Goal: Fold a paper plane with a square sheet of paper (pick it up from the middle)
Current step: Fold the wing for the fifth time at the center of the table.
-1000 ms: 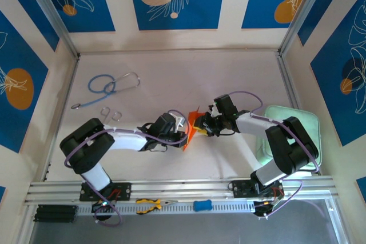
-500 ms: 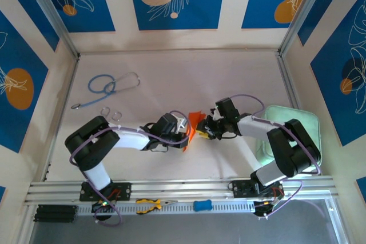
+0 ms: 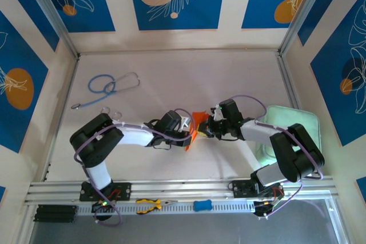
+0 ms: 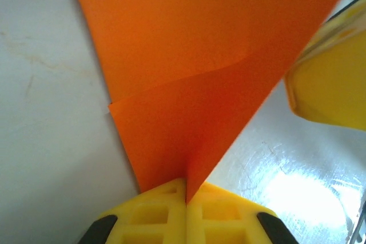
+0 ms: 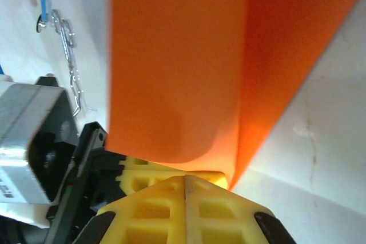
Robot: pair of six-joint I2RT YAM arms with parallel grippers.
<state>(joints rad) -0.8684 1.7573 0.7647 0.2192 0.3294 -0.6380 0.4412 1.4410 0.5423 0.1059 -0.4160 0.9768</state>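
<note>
Only the left of two closed pincers holds the small piece of paper, and most of the risk comes from that. Nearest in the left wrist view, the left gripper (image 4: 186,190) has its yellow jaws shut tight on the lower point of the square sheet of paper (image 4: 200,55). The sheet is already doubled over, with one flap lying slantwise across the other. That bite is on a narrow tip, so a sideways tug could pull the tip free or tear it.

In its own wrist view the right gripper (image 5: 186,178) is also clamped shut, with the orange sheet standing just beyond its fingertips. It has no hold on the sheet.

From above, the sheet stands between the two grippers, above the middle of the table (image 3: 171,72), with both sets of fingers just beside each other. If the arms pull apart, the paper should go with the left one. If they push together, it may buckle into a stray crease that spoils the plane's centre line, or the fingers may knock together.

Further back, the clips (image 3: 111,112) and the stethoscope (image 3: 111,86) lie well apart from the work, and I judge them no hazard.
</note>
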